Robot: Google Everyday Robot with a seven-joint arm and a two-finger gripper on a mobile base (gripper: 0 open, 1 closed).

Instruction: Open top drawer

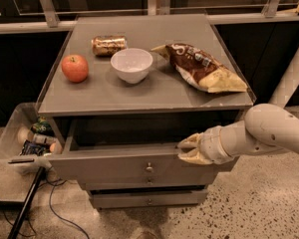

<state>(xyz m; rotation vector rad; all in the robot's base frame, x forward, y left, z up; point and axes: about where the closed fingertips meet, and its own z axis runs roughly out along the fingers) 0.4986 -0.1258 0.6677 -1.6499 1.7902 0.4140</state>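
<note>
The top drawer (pixel 114 166) is pulled partly out from under the grey cabinet top (pixel 139 91). Its flat grey-brown front carries a small round metal knob (pixel 149 168) at centre, and a dark gap shows behind the front. My gripper (pixel 183 149) sits at the drawer's upper front edge, right of centre, with its pale fingers (pixel 194 157) over the rim. The white arm (pixel 269 133) reaches in from the right.
On the cabinet top lie a red apple (pixel 74 67), a white bowl (pixel 132 64), a gold can (pixel 108 45) on its side and a brown chip bag (pixel 202 66). Two narrower drawer fronts (pixel 149 199) sit below. A clear bin (pixel 25 136) with items stands at the left.
</note>
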